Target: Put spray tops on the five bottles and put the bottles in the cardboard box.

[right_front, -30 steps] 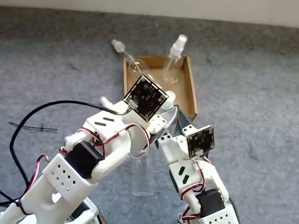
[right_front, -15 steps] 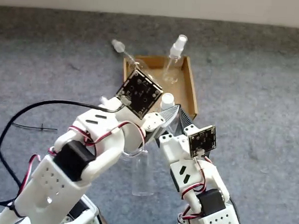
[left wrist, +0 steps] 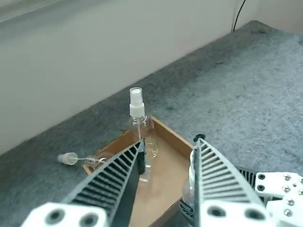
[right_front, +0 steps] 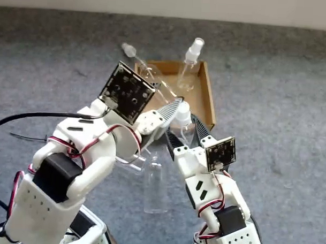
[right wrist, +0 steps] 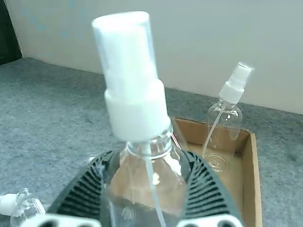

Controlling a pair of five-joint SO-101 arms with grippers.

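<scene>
My right gripper [right_front: 185, 128] [right wrist: 147, 163] is shut on a clear bottle [right wrist: 142, 179], held upright with a white spray top [right_front: 183, 113] [right wrist: 135, 85] on its neck, just in front of the cardboard box [right_front: 206, 97] [right wrist: 246, 156]. Raised above and to the left of that top, my left gripper [right_front: 171, 103] [left wrist: 169, 142] is open and holds nothing. One topped bottle [right_front: 189, 66] [left wrist: 137, 113] [right wrist: 225, 118] stands in the box's far part. Another topped bottle [right_front: 141, 65] [left wrist: 78, 159] leans over the box's far left corner. A clear bottle [right_front: 155, 186] lies on the carpet between the arms.
Grey carpet [right_front: 271, 77] covers the table, with open room to the right of the box. A black cable [right_front: 23, 130] loops at the left. A pale wall [left wrist: 94, 56] runs behind the box.
My left gripper has lifted up and back to the left, away from the spray top on the held bottle. The right gripper and its bottle have stayed put.
</scene>
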